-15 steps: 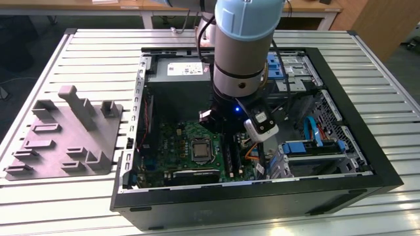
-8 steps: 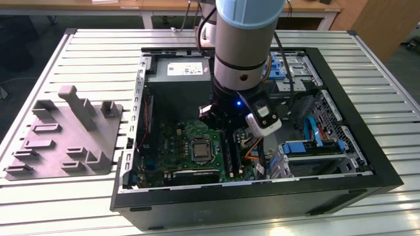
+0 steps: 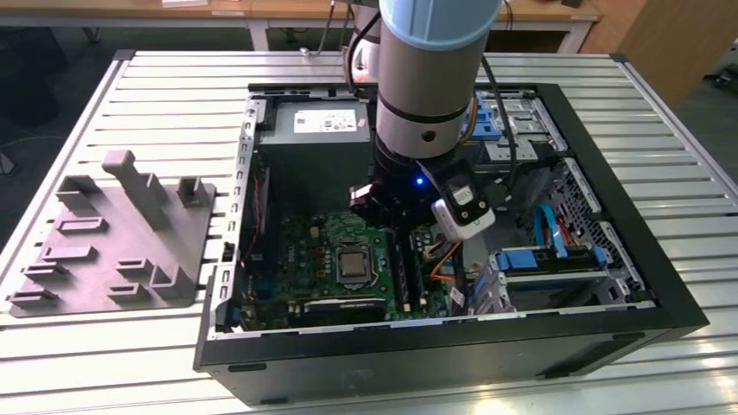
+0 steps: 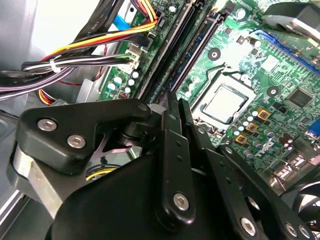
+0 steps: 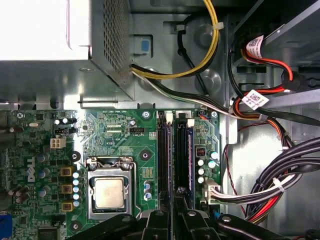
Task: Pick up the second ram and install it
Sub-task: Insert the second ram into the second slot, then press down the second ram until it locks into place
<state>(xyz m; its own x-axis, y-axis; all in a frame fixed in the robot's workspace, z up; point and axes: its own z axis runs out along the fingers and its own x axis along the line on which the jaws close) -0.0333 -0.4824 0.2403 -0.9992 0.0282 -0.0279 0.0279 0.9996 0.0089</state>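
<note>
Hanging low inside the case point(image 3: 461, 350), fingers point(image 5: 187, 220) narrow, nearly together, over the motherboard's point(image 5: 120, 135) sockets point(image 5: 165, 150).

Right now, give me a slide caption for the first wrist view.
Gripper poised over the RAM slots beside the CPU socket on the motherboard.

Motherboard point(image 5: 125, 135): we see green, with silver-grey processor socket point(image 5: 109, 192).
Socket rails point(image 5: 164, 155): black.
Ram point(image 5: 189, 157): dark blue-green.
Gripper point(image 5: 175, 212): matte black.
Cable bundle point(image 4: 100, 42): yellow, orange, red, black, white.
Case point(image 3: 461, 346): black.
Fixture point(image 3: 110, 242), at nine o'clock from case: grey.
</note>
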